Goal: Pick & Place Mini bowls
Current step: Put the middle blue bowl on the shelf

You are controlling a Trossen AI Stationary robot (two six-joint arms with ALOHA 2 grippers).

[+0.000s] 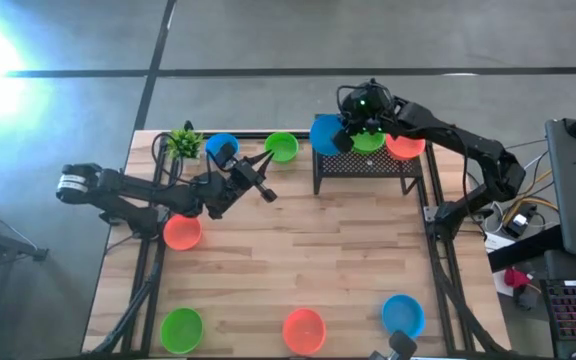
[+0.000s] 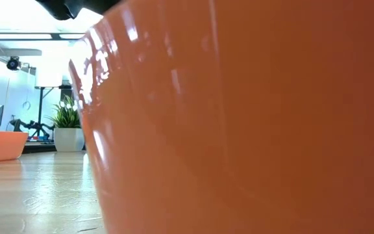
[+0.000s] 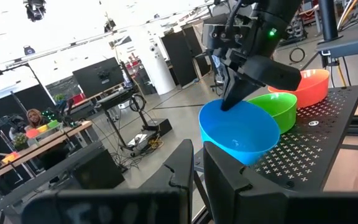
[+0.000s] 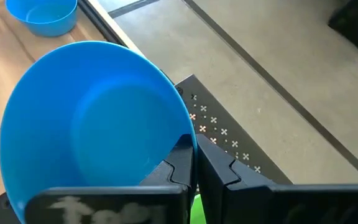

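Along the table's (image 1: pixel 268 260) near edge sit three mini bowls: a green bowl (image 1: pixel 181 328) toward the left corner, an orange-red bowl (image 1: pixel 304 329) at the middle and a blue bowl (image 1: pixel 403 314) toward the right. Farther in, by the left edge, lies another orange-red bowl (image 1: pixel 182 232). Just beyond it the left gripper (image 1: pixel 253 177) hangs over the table's middle, jaws closed together on nothing. At the far edge stand a small plant (image 1: pixel 183 142), a blue bowl beside it (image 1: pixel 221 146) and a green bowl (image 1: pixel 282 147). On the far right a black perforated stand (image 1: pixel 368 165) carries a green bowl on the stand (image 3: pixel 277 109) and an orange-red bowl on the stand (image 3: pixel 306 87) — and the right gripper (image 3: pixel 234 99), jaws clamped on the rim of the held blue bowl (image 4: pixel 92 124), holds it tilted at the stand's left end.
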